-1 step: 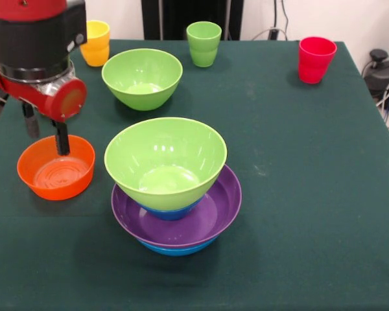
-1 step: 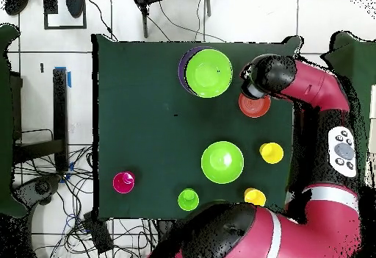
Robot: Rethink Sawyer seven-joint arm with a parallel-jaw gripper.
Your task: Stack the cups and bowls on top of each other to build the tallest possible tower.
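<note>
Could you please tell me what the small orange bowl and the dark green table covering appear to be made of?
The small orange bowl looks like glossy moulded plastic: light glints off the rings in its bottom. The dark green table covering looks like matte cloth, perhaps felt: it shows no shine and a few pale lint specks.

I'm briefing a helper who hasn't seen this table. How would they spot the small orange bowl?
Start at the tower, the nested bowls with a light green bowl on top. Look left in the front view: the small orange bowl sits alone on the green cloth under the gripper. It is the only orange bowl, and shallower than the green ones.
</note>
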